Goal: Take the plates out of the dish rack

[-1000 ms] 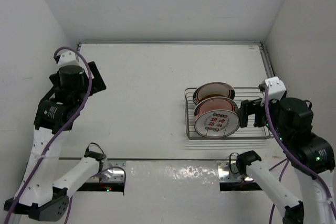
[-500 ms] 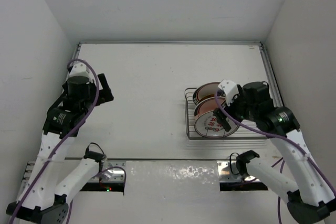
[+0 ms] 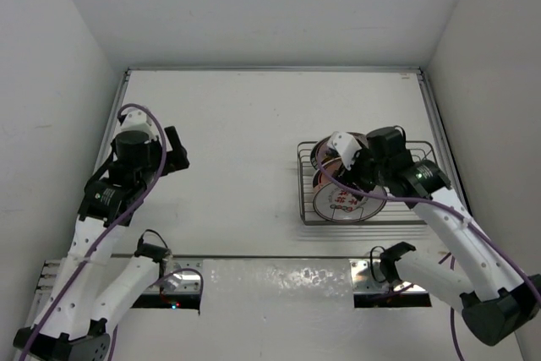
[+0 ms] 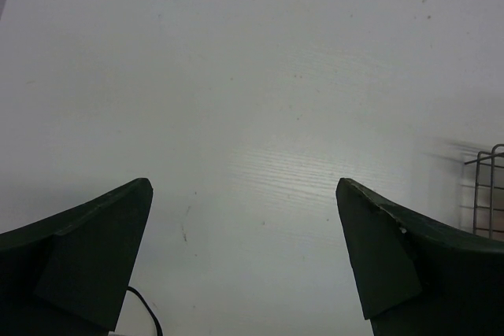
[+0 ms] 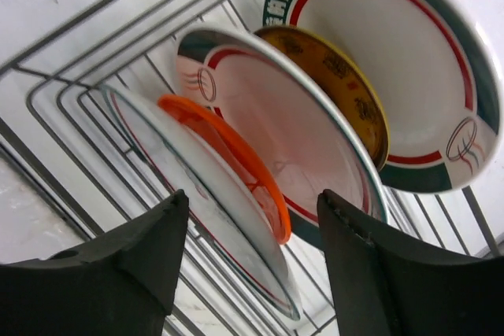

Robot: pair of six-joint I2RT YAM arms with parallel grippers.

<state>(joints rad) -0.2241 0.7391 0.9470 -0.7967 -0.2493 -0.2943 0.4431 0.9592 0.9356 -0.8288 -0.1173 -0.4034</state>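
Observation:
The dish rack [image 3: 416, 219] stands at the table's right and holds several plates on edge. In the right wrist view the nearest plate is white [image 5: 185, 186], then a small orange plate [image 5: 228, 147], a white plate with a green-and-red rim [image 5: 276, 108], an amber plate [image 5: 342, 88] and another green-and-red rimmed plate [image 5: 386, 45]. My right gripper [image 5: 253, 198] is open just above the white and orange plates, touching neither; it also shows in the top view [image 3: 351, 177]. My left gripper [image 4: 242, 186] is open and empty over bare table at the far left [image 3: 177, 156].
The rack's wire corner [image 4: 490, 190] shows at the right edge of the left wrist view. White walls close in the table on three sides. A metal rail [image 3: 279, 258] runs along the near edge by the arm bases.
My right arm has swung left from beside the rack to over the plates, its jaws still open. My left arm has shifted a little right and nearer.

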